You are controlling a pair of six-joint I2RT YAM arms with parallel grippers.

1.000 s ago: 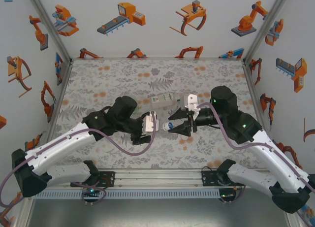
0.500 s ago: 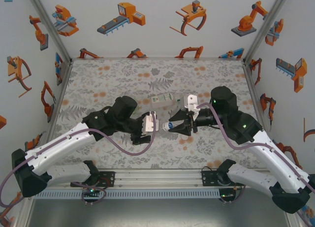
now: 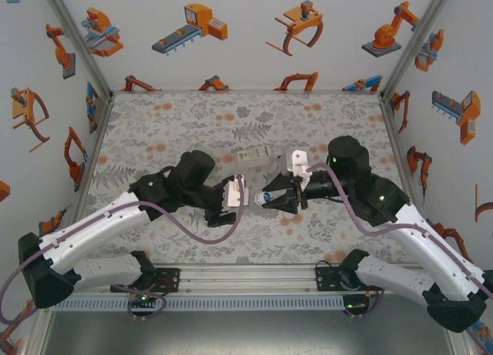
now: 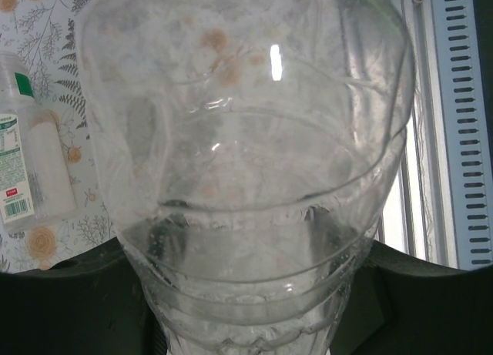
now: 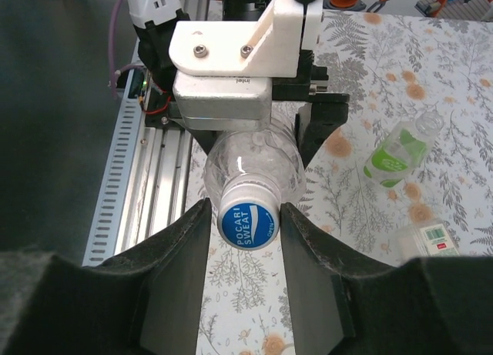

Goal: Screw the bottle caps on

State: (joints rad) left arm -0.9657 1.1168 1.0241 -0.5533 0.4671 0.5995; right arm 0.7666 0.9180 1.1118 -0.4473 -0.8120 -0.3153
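Blue cap point(image 5: 248, 221) sits on the neck of the clear bottle point(image 4: 246, 178) and has white words on its top. The bottle is up in the air over the flowery table point(image 3: 169, 124), in the middle, between the two arms. It lies flat on its side. Its long way runs from left to right, with the round bottom toward the left arm and the cap end toward the right arm. You can see the table's flowers right through it.

The left gripper point(image 3: 237, 195) is squeezed around the fat part of the bottle and holds it up. The right gripper point(image 3: 267, 198) has one black finger on each side of the cap, pressed close against it.

A bottle with a white-and-green label point(image 3: 254, 156) lies on its side on the table just behind the grippers. A green bottle point(image 5: 394, 153) lies flat near it
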